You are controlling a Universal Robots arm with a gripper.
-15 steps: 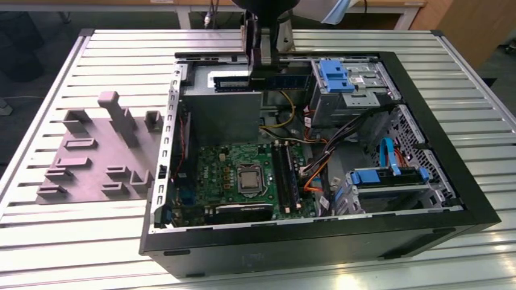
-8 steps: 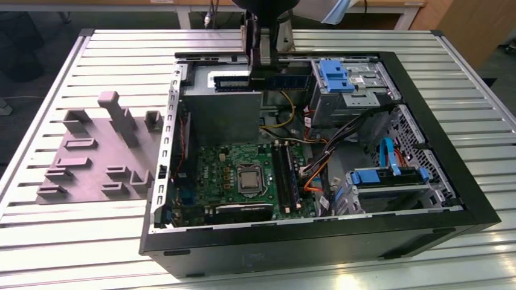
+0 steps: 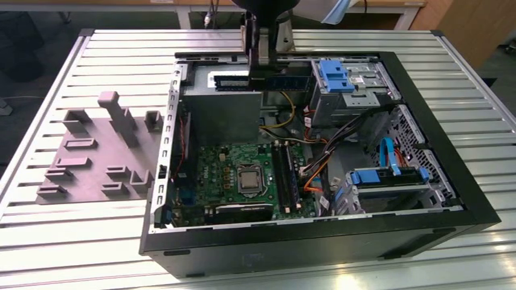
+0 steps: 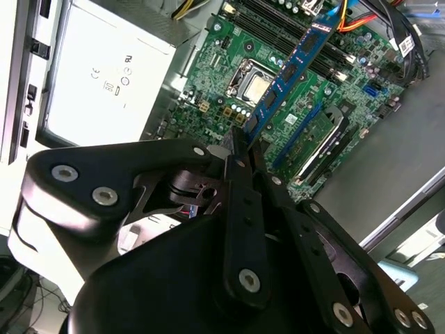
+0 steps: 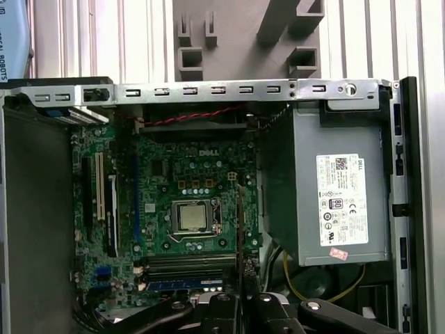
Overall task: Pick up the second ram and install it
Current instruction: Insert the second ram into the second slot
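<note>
- Clamping the second ram (image 4: 295, 73) near its middle, the hand (image 4: 243, 139) is closed narrow on it.
- The stick hangs raised above the motherboard (image 4: 222, 56), touching nothing there.
- Judged step: carrying it to install. Seating calls for lining its edge up with a free slot rail (image 5: 191, 263).
</note>
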